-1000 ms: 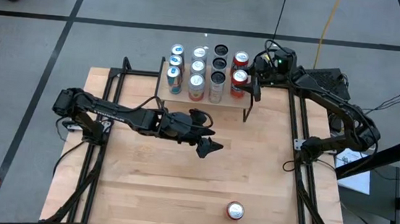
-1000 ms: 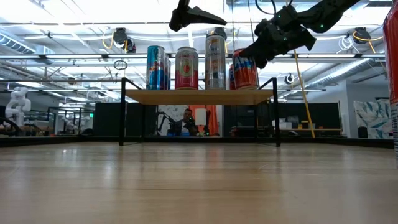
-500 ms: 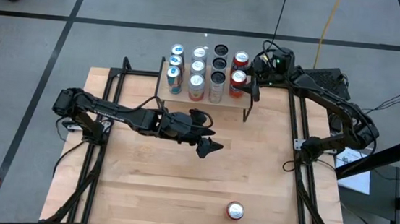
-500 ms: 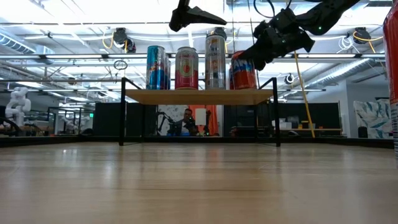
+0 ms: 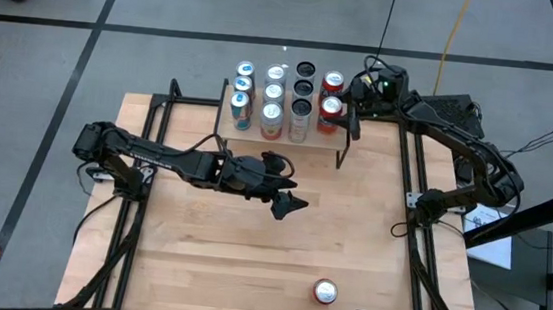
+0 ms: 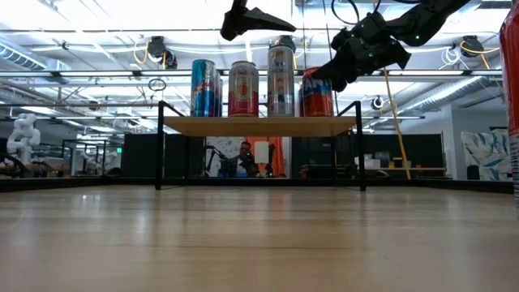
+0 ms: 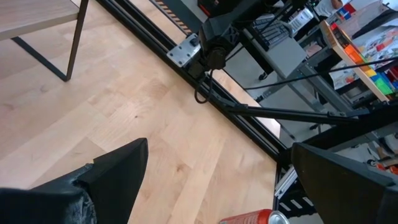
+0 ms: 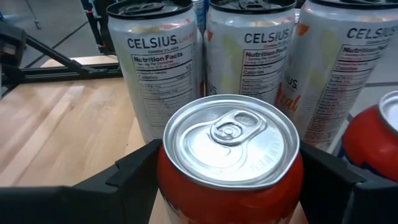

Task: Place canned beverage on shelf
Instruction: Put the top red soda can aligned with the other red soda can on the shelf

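Surface: light wooden tabletop point(image 5: 229, 241) framed by black rails, on a grey floor with dark tape lines.
Landmark: small raised shelf point(image 6: 259, 125) with a light wood top and thin black metal legs, at the far edge of the tabletop.
Cans on shelf: rows of tall drink cans stand upright on it; from the low view a blue can point(image 6: 203, 88), a red-and-white can point(image 6: 243, 88) and a taller silver can point(image 6: 280, 80) show along its front.
Task can: red aluminium can with a silver pull-tab lid point(image 8: 230, 162), upright at the right end of the shelf, just beside white Celsius cans point(image 8: 163, 59).
Right gripper point(image 5: 346, 111): at the right end of the shelf, fingers closed around the red can, one on each side.
Left gripper point(image 5: 288, 198): hangs above the tabletop in front of the shelf, well apart from it, fingers spread wide and holding nothing.
Spare can: another red can point(image 5: 325, 292) stands on the tabletop's near edge, far from the shelf.
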You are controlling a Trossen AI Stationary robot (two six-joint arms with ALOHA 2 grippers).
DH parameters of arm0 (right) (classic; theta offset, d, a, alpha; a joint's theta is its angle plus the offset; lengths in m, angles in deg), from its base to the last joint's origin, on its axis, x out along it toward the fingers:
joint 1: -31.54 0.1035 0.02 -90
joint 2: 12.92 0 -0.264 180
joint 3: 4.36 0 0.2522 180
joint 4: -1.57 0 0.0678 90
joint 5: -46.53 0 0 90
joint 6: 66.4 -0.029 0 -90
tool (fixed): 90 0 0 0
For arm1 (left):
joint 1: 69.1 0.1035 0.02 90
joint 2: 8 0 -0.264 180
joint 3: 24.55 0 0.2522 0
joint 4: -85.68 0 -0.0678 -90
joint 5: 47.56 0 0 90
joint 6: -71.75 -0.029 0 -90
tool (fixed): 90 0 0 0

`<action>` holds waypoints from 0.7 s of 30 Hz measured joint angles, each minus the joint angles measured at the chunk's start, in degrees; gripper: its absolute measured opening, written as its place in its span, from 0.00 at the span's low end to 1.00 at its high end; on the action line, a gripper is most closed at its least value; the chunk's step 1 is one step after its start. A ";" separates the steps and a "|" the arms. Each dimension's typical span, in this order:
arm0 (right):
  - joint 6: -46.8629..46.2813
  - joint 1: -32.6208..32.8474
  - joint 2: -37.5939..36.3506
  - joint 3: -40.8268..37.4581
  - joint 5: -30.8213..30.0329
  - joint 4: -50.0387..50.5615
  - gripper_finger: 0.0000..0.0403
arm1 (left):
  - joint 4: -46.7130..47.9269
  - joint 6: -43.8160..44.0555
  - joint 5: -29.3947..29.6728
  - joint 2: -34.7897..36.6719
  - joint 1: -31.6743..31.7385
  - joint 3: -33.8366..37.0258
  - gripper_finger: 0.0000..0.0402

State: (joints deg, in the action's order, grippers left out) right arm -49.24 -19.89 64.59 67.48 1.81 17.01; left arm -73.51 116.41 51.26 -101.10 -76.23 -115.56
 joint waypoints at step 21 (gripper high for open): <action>0.53 -0.36 0.00 0.00 -0.02 0.24 0.71 | 0.00 -0.04 0.04 0.00 0.00 0.00 1.00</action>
State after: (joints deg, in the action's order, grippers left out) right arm -48.71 -20.25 64.59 67.48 1.79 17.25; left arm -73.51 116.37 51.30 -101.10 -76.23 -115.56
